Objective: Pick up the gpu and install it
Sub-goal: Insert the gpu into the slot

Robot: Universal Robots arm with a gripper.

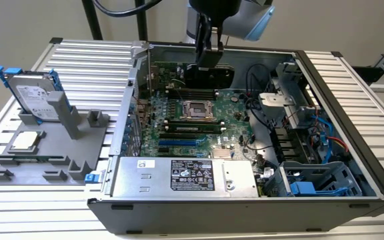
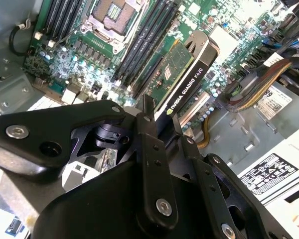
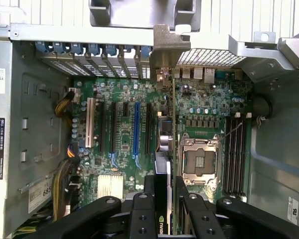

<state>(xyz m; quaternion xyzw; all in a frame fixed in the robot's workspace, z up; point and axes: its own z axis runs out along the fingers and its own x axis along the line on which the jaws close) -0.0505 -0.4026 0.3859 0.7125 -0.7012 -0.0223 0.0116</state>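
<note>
Your gripper (image 2: 162, 122) is clamped on the gpu (image 2: 182, 74), holding it edge-on above the motherboard (image 1: 178, 125) inside the open computer case (image 1: 352, 150). In the exterior view, the card hangs over the far end of the board.

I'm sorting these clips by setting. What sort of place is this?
Probably a robotics lab bench set up for computer assembly: an open computer case lies on a slatted metal table, a hard drive waits in a grey holder, and the end effector holds the gpu over the motherboard.
</note>
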